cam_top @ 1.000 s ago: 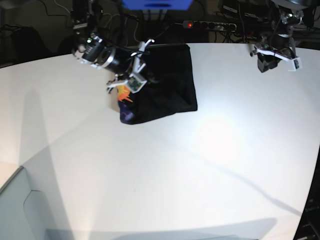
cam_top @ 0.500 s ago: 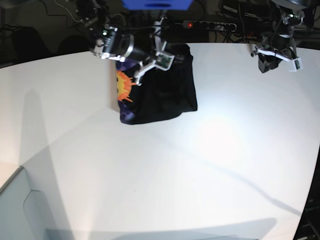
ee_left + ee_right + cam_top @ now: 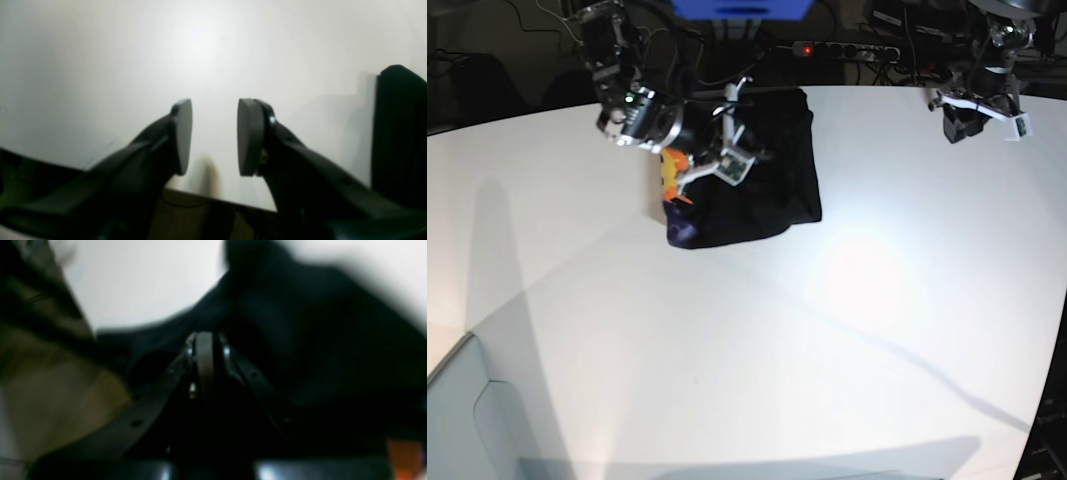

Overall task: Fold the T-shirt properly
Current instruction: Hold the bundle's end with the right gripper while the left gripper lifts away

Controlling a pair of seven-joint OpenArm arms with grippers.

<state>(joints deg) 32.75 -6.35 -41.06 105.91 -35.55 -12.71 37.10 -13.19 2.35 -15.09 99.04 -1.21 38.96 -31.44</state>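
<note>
the surface is a wide white table [image 3: 757, 340] with a curved far edge, matte, carrying a bright bloom of lamp glare right of centre and several long soft shadows slanting across it. at its near left corner a paler grey panel [image 3: 467, 420] shows. behind the far edge the room is dark: tangled cables, a power strip [image 3: 847, 49] with a red light, and a blue block [image 3: 740, 8] at top centre.

the t-shirt [image 3: 757, 170] lies folded into a compact dark bundle at the far middle of the table, close to the back edge. most of it shows plain black; along its left edge a strip of the orange-yellow sun and purple print peeks out.

the right gripper [image 3: 727, 150] hangs over the upper left part of the bundle, tilted. in its wrist view the jaws are pressed together, with black cloth filling the blurred picture behind them; whether any fabric is pinched between the tips cannot be told.

the left gripper [image 3: 972, 118] sits well apart from the shirt, above the far right edge of the table. its wrist view shows the two dark pads [image 3: 248, 136] parted with bare white tabletop between them, nothing held, and the black cloth at the frame's right edge.
</note>
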